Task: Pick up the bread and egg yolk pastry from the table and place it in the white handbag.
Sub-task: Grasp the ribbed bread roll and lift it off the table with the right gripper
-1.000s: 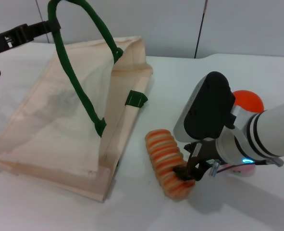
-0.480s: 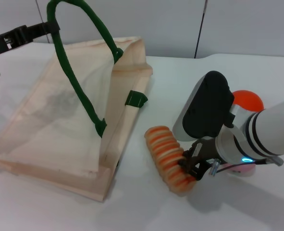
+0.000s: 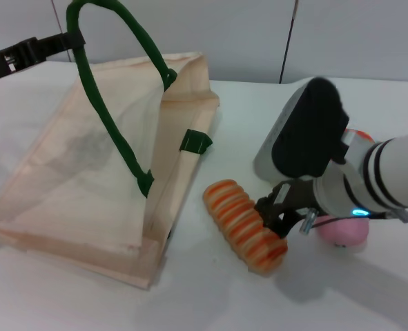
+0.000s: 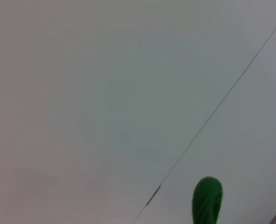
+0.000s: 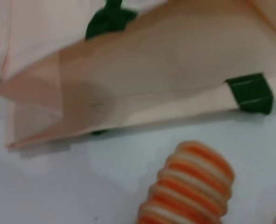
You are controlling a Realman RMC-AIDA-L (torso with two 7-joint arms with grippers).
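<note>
The large flat off-white cloth handbag (image 3: 100, 172) with thick dark green rope handles (image 3: 110, 103) fills the left half of the head view, lying on the white table (image 3: 210, 303) with its mouth propped open. One rope handle arches up to the upper left corner, where the left gripper (image 3: 48, 47), a dark slim arm end reaching in from the left edge, meets it; whether its claw is clenched on the rope cannot be told. The left wrist view shows only a green rope end (image 4: 207, 199) at the lower edge against a pale wall.

The elongated ridged bread (image 3: 244, 225) with alternating orange and cream stripes sits at the lower centre, just right of the bag's lower corner and apart from it. The right gripper (image 3: 278, 215) is at the loaf's right end, its dark fingers (image 3: 267, 205) beside its upper right side, not grasping it, and the grey-and-white right arm runs off to the right edge. In the right wrist view the striped loaf (image 5: 189, 186) fills the lower right, with the cloth bag (image 5: 128, 79) and a green tab (image 5: 250, 93) across the top.

A pink ball (image 3: 343, 232) lies just under the right wrist, and a sliver of a smooth orange ball (image 3: 359, 132) peeks out behind the arm
</note>
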